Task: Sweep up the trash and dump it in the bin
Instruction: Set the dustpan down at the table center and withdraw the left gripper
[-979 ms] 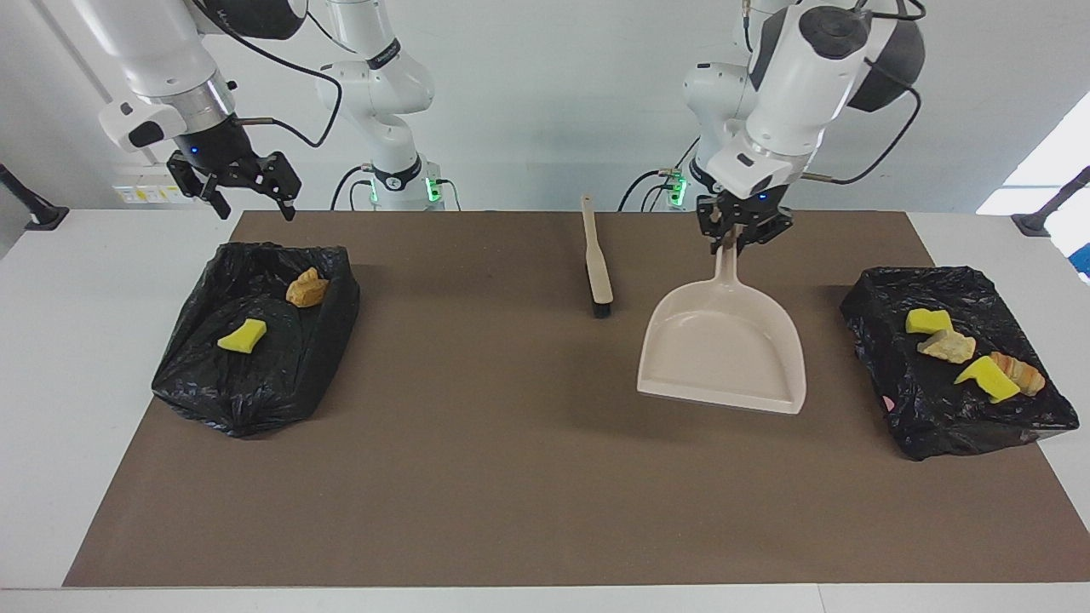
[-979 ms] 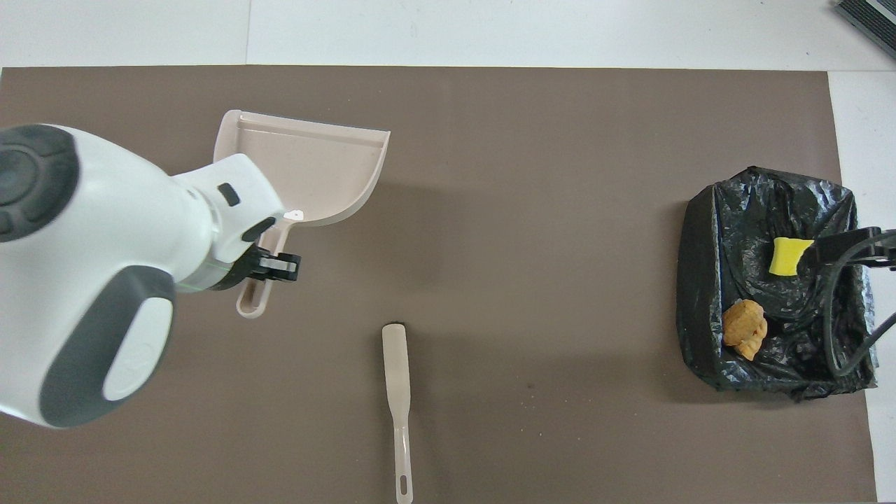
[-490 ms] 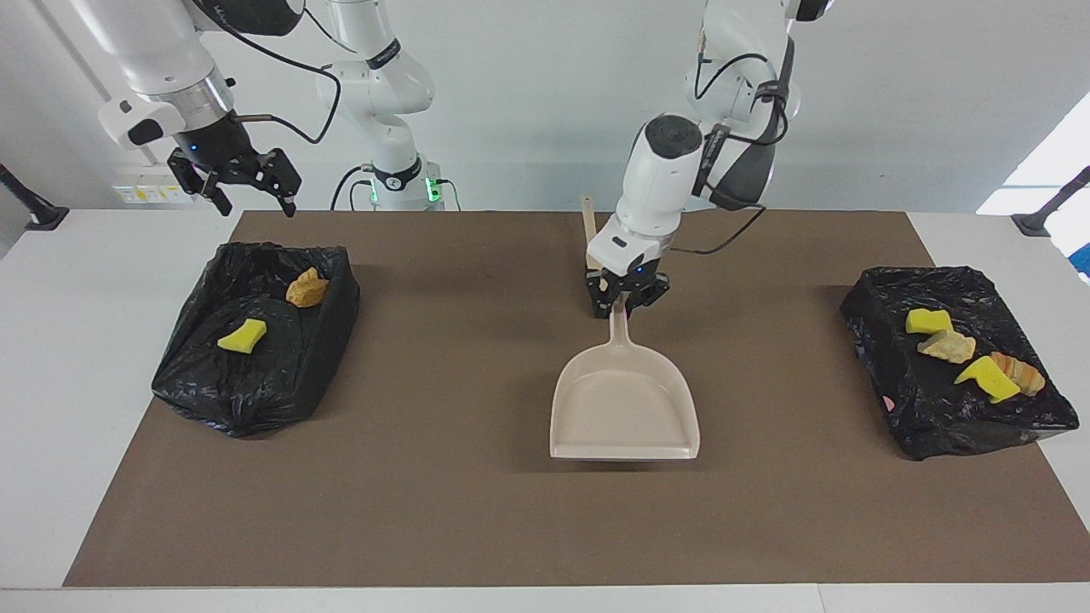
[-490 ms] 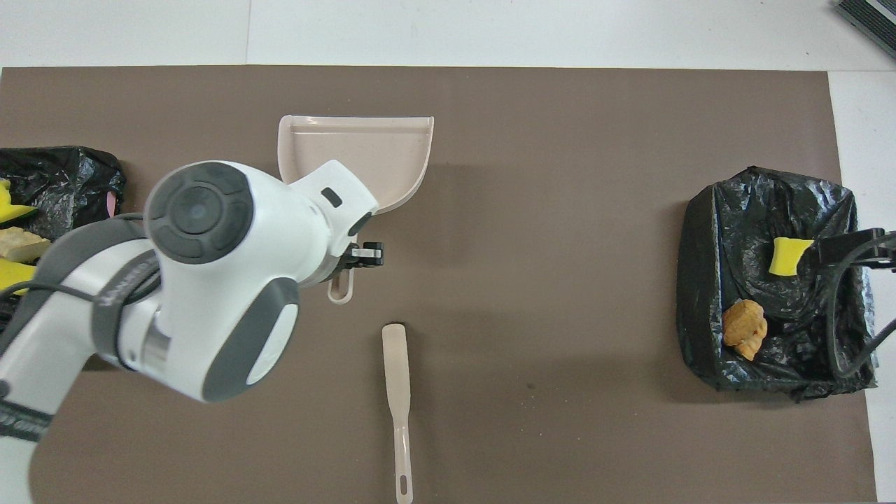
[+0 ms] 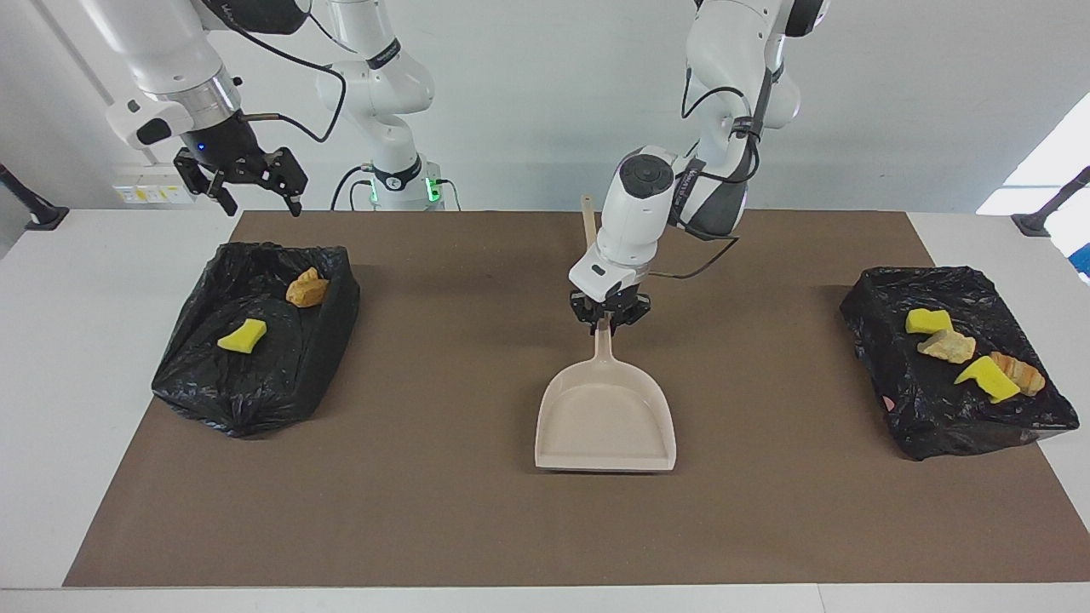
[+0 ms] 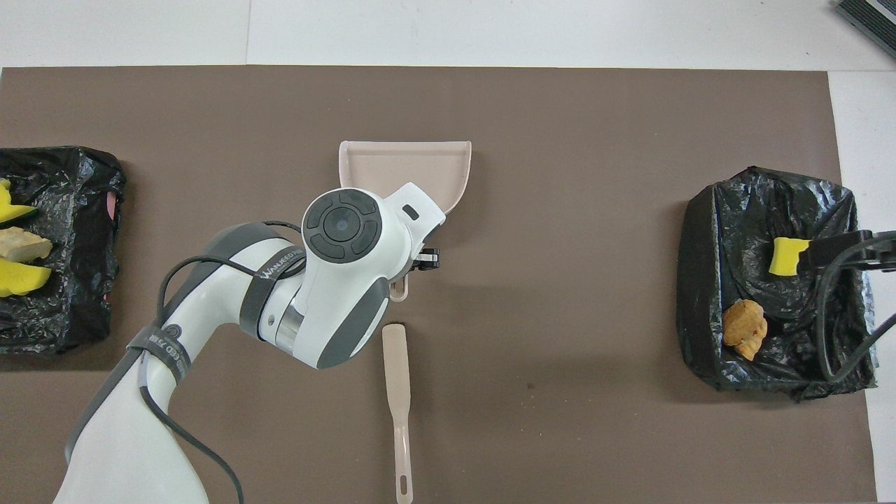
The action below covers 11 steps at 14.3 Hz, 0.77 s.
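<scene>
Left gripper (image 5: 608, 323), jaws clamped on handle of beige dustpan (image 5: 606, 417), holds pan at mid-table on brown mat (image 5: 477, 511). Brush (image 6: 397, 392) lies nearer robots. Right gripper (image 5: 255, 183), jaws spread wide, empty, hangs over bin (image 5: 255, 340) at right arm's edge; two trash pieces (image 5: 242, 335) inside. Four more on bin (image 5: 954, 366) at left arm's edge.

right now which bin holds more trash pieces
The black-lined bin at the left arm's end of the table: four pieces. The other bin holds two.
</scene>
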Each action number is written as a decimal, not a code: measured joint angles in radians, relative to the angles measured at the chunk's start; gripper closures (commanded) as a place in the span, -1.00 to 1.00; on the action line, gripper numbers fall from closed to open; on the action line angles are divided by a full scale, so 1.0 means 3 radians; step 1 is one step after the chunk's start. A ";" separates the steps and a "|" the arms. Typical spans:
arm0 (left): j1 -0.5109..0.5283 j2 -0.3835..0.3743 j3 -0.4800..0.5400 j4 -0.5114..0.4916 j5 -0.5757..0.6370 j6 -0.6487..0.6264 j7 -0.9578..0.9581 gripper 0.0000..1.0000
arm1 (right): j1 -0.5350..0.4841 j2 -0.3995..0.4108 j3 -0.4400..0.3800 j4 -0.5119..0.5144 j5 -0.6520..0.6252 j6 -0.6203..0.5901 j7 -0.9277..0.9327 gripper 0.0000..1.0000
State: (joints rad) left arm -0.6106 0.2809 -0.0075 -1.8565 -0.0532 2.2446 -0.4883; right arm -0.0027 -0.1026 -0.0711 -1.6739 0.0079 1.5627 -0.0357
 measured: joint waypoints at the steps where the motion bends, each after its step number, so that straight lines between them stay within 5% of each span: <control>1: -0.0006 0.0001 -0.0001 -0.0049 0.0000 0.0059 0.0000 1.00 | 0.0000 0.0000 0.0000 0.0000 0.0000 0.0000 0.0000 -1.00; 3: -0.0013 0.0015 -0.0001 -0.0112 0.0000 0.0095 0.0000 0.82 | 0.0000 -0.0001 0.0000 0.0000 0.0000 0.0000 0.0000 -1.00; 4: -0.0026 0.0039 0.0000 -0.0128 0.0000 0.0102 0.0000 0.02 | 0.0000 -0.0001 0.0000 0.0000 0.0000 0.0000 0.0000 -1.00; 5: -0.0042 0.0065 0.0000 -0.0132 0.0000 0.0118 0.0000 -0.99 | 0.0000 -0.0001 0.0000 0.0000 0.0000 0.0000 0.0000 -1.00; 11: -0.0021 -0.0006 0.0071 -0.0074 0.0000 0.0015 -0.0013 -1.00 | 0.0000 -0.0001 0.0000 0.0000 0.0000 0.0000 0.0000 -1.00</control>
State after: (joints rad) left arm -0.6168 0.2792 0.0139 -1.8786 -0.0533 2.2490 -0.4922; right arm -0.0027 -0.1030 -0.0711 -1.6739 0.0080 1.5627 -0.0357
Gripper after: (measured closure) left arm 0.075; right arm 0.000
